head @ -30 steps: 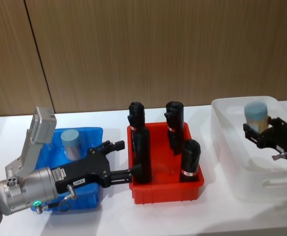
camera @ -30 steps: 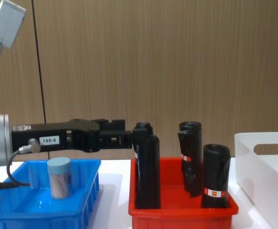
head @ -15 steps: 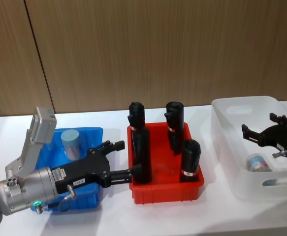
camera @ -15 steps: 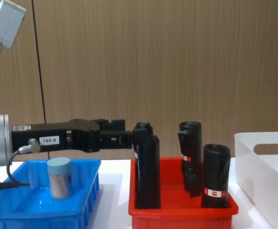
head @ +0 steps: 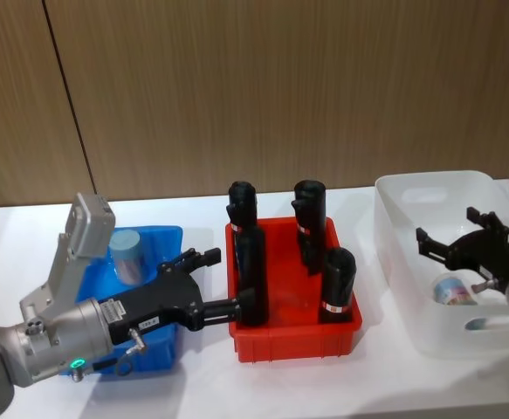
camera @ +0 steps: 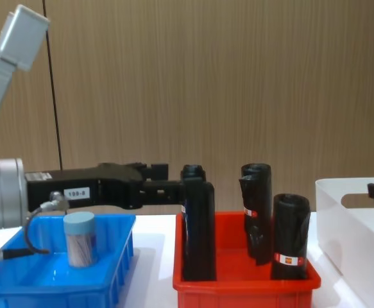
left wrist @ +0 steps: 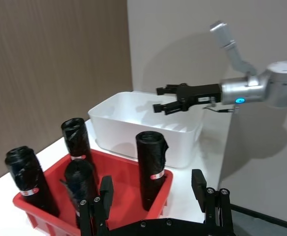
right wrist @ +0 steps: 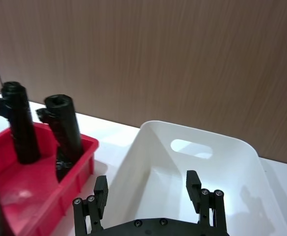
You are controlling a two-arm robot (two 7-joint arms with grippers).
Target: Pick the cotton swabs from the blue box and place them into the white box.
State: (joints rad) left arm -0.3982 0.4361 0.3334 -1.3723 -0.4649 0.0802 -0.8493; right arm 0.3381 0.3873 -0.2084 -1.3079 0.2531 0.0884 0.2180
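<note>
Right end effector (head: pixel 447 230) hangs wide open and empty over the white box (head: pixel 411 202). The cotton swab jar (head: pixel 453 288) it gripped a second ago now lies beneath it. Left end effector (head: pixel 222 279) is open and empty, with black rolls (head: pixel 252 275) in the red bin (head: pixel 293 337) directly ahead. A second jar (head: pixel 127 253) stands alongside in the blue box (head: pixel 163 236).

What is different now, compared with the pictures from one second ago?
The right pincer released the cotton swab jar it held above the white box; the jar now lies inside, and the open pincer has shifted slightly to the robot's left. Unchanged: the left pincer, open beside the red bin, and the other jar upright in the blue box.
</note>
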